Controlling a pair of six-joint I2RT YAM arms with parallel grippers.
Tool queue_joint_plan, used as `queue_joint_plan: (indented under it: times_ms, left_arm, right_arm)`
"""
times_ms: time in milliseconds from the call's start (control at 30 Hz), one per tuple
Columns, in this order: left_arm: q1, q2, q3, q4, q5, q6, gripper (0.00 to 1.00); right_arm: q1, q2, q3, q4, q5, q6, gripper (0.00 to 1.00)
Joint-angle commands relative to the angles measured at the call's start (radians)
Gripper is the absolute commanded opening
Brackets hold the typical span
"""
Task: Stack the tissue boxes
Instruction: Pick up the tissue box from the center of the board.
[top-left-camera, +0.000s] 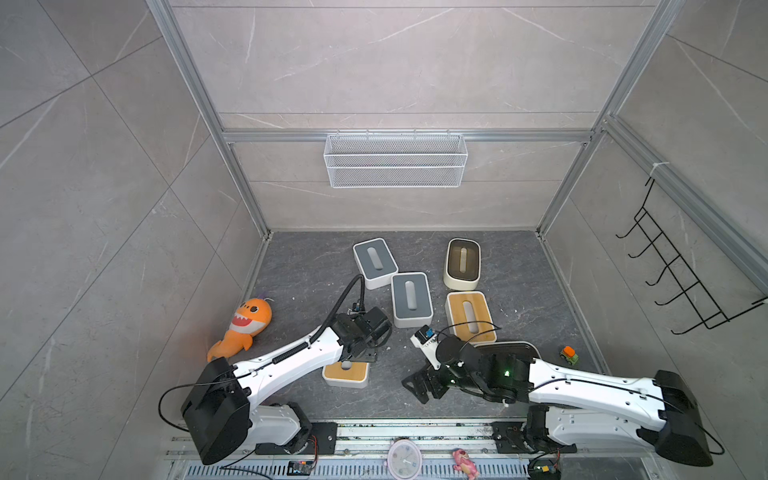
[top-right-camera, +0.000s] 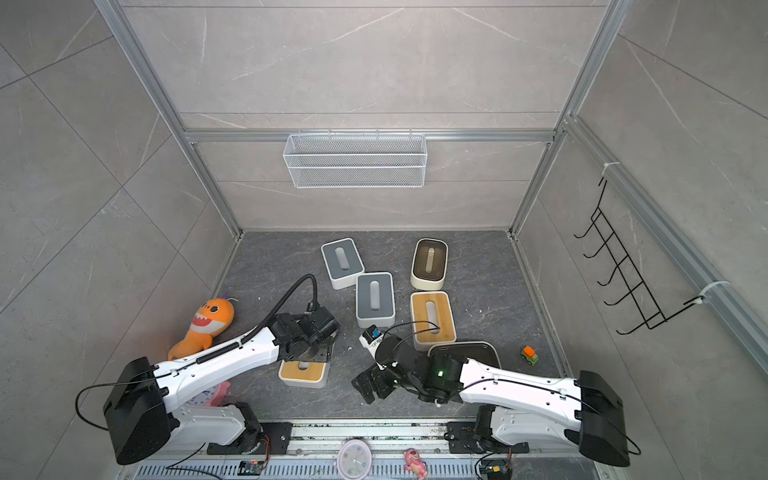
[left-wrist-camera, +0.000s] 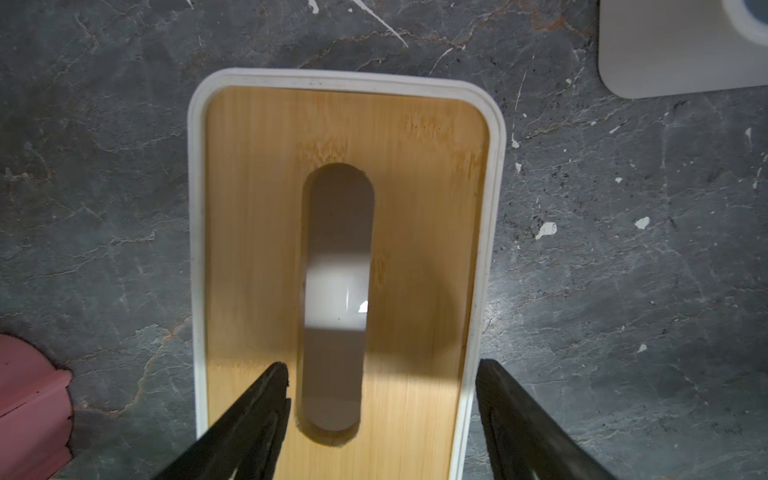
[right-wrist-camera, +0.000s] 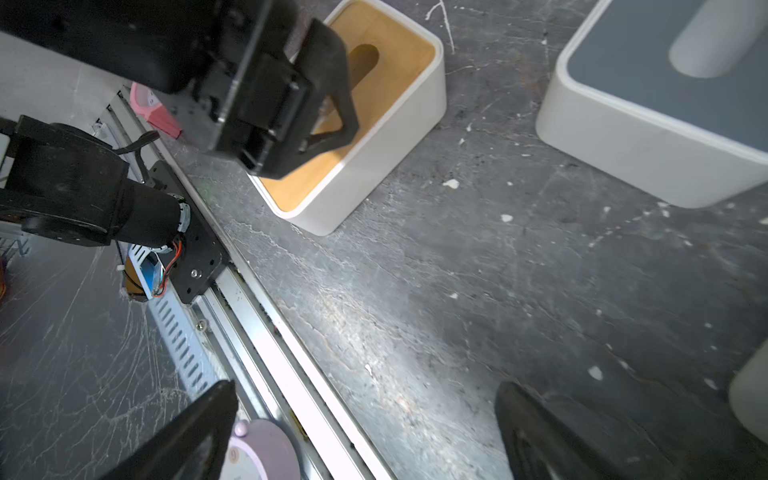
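Several tissue boxes stand on the dark floor. Both top views show two grey-lidded ones (top-left-camera: 375, 262) (top-left-camera: 411, 299), a cream one with a brown lid (top-left-camera: 462, 264) and two bamboo-lidded ones (top-left-camera: 469, 316). A dark-lidded box (top-left-camera: 511, 347) is mostly hidden under my right arm. My left gripper (left-wrist-camera: 382, 365) hangs open over the near bamboo-lidded box (left-wrist-camera: 340, 124). One finger (left-wrist-camera: 270, 399) is above the lid beside the slot. The other finger (left-wrist-camera: 503, 399) is just outside a long wall. My right gripper (right-wrist-camera: 368, 384) stands open over bare floor by the front rail, holding nothing.
An orange shark plush (top-left-camera: 243, 326) lies at the left wall. A small toy car (top-left-camera: 568, 355) sits at the right. A wire mesh basket (top-left-camera: 395, 160) hangs on the back wall, a black hook rack (top-left-camera: 681, 274) on the right wall. A clock (top-left-camera: 404, 457) and a pink toy (top-left-camera: 463, 459) lie on the front rail.
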Motion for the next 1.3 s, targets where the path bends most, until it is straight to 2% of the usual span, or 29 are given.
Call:
queue_joint_plan:
  times_ms: [0,200,400,700,867,1267]
  left_arm:
    - [0.005,0.019,0.003,0.046,0.026,0.016,0.73]
    - [0.036,0.052,-0.021,0.104,0.081,0.027,0.69]
    - [0.036,0.077,-0.023,0.105,0.076,0.027,0.69]
    - [0.051,0.078,-0.060,0.154,0.087,0.035,0.68]
    - [0.051,0.093,-0.070,0.174,0.091,0.035,0.65]
    - [0.051,0.141,-0.035,0.184,0.119,0.036,0.49]
  right_arm:
    - [0.006,0.026,0.027,0.107,0.068,0.060,1.00]
    - [-0.002,0.012,0.007,0.147,0.073,0.066,1.00]
    - [-0.113,0.042,0.012,0.185,-0.126,0.063,1.00]
    - [-0.210,0.047,-0.029,0.251,-0.228,0.087,1.00]
    - [-0.257,0.043,-0.016,0.212,-0.248,0.061,1.00]
    - [-0.324,0.008,-0.044,0.193,-0.273,0.048,1.00]
